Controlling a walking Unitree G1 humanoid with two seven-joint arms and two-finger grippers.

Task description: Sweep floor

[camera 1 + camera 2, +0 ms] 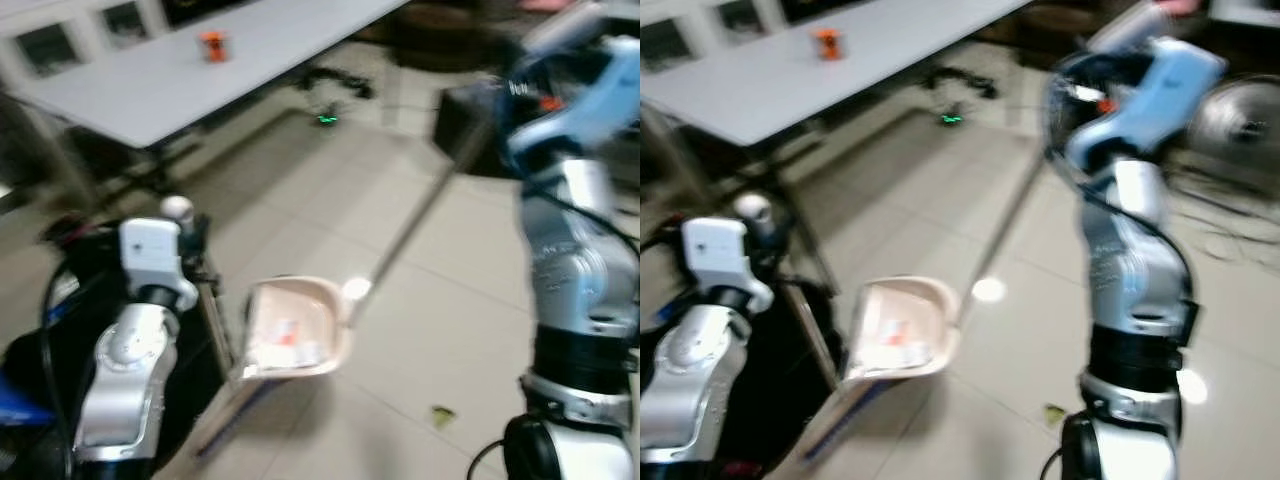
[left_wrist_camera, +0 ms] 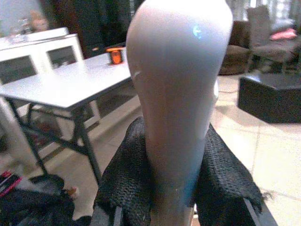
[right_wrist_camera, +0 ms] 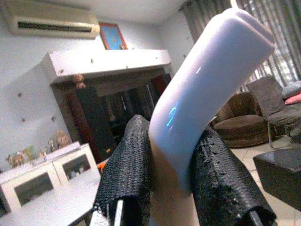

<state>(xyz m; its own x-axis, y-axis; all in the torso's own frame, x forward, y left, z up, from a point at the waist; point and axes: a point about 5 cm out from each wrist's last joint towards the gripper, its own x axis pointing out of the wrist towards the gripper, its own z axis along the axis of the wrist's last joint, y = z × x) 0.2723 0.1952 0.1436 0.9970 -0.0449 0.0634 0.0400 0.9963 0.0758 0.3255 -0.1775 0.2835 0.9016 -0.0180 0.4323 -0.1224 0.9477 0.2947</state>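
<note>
Dustpan (image 1: 293, 330) sits tilted on the pale tiled floor (image 1: 430, 300), below and just ahead of my left end effector (image 2: 176, 188), which is clamped around the broom's handle top (image 2: 178, 70). My right end effector (image 3: 171, 188) grips the white dustpan handle end (image 3: 207, 80); the dustpan pole (image 1: 420, 215) slants down from it to the pan's edge. I cannot make out the bristles, and the scraps inside the pan are too blurred to identify. A small scrap (image 1: 441, 416) lies on the tiles near my right arm. Beyond the left end effector stands a white counter (image 1: 180, 70) carrying an orange object (image 1: 211, 45), with cabinets behind.
</note>
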